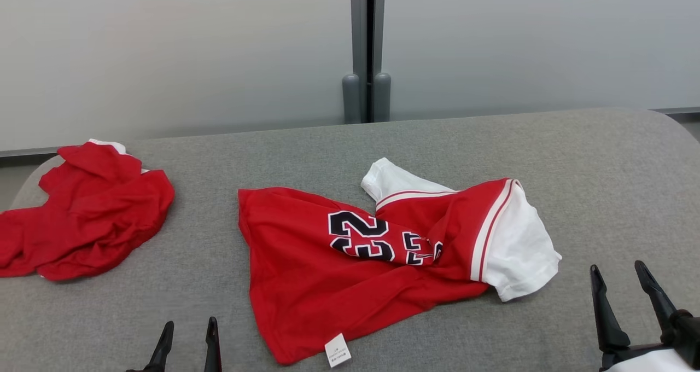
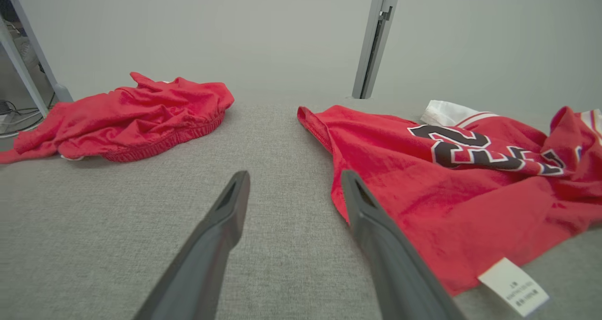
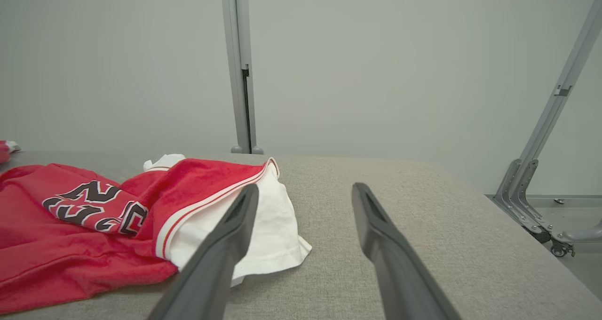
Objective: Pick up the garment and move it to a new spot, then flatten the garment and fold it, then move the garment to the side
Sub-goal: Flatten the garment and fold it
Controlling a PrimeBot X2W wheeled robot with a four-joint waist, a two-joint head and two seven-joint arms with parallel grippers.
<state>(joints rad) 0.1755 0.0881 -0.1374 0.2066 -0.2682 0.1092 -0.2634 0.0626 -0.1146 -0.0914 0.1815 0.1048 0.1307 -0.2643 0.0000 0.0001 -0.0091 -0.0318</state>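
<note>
Though laid midway along the tabletop [image 1: 601, 158], toward its front edge, leaves the jersey [image 1: 306, 268] rumpled; seemingly calls yet for flattening, folding, shifting aside. Shows left gripper [image 1: 190, 324] and right gripper [image 1: 617, 266] spread wide, empty, at that edge.

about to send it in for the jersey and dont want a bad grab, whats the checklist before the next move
1. left hand open and empty: ok.
2. right hand open and empty: ok.
3. jersey lying flat: not ok, its upper part is bunched over the number.
4. jersey apart from the other red garment: ok, bare table lies between them.
5. free spot to move it to: ok, the table to the right of the jersey is bare.
6. single layer at the near hem: cannot tell.
</note>
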